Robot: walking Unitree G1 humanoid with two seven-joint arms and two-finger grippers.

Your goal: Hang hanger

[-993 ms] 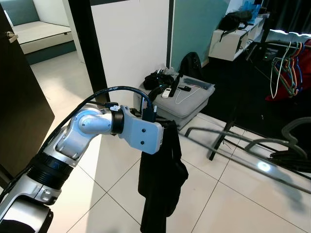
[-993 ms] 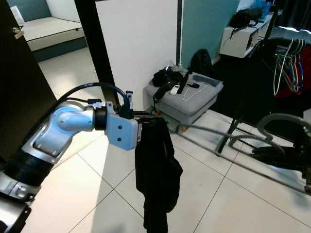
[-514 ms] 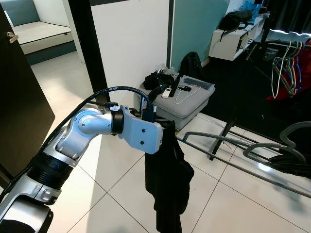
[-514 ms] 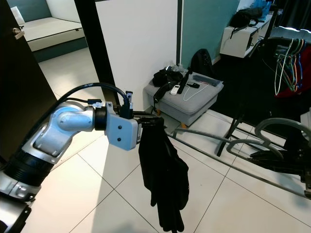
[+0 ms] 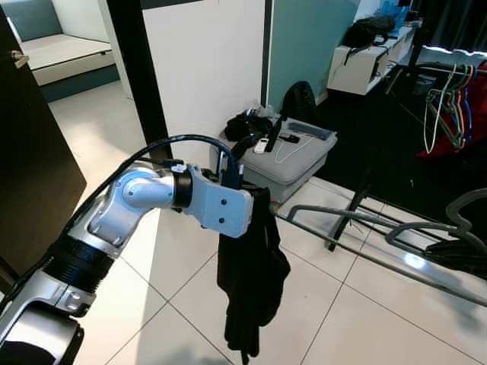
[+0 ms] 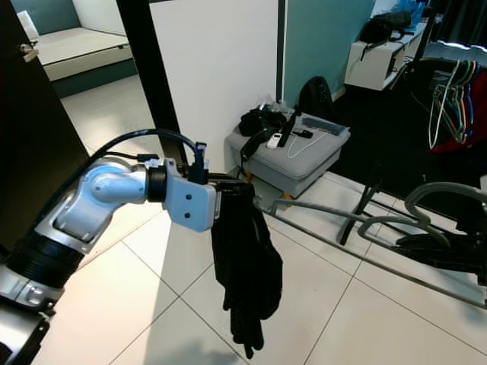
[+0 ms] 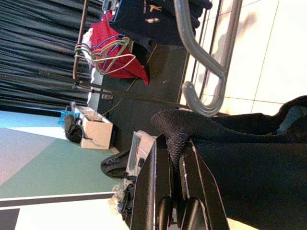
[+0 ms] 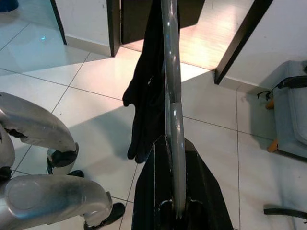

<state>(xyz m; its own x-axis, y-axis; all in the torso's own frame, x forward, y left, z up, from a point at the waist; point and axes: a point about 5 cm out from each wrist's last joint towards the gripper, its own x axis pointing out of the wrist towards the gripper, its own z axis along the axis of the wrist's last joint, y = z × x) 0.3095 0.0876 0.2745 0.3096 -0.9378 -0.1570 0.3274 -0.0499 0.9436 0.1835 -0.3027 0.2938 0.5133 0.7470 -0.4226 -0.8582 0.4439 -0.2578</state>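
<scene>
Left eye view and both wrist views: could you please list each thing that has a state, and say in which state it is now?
left gripper: shut on the black garment, held out in front.
black garment: hanging limp from the left gripper, above the floor.
right gripper: shut on the grey hanger.
grey hanger: held level, one end near the garment, not yet on a rack.
coloured hangers: hanging on the rack behind.

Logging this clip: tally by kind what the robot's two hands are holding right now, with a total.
grey hanger, gripped by the right hand: 1
black garment, pinched by the left hand: 1
Total: 2
</scene>
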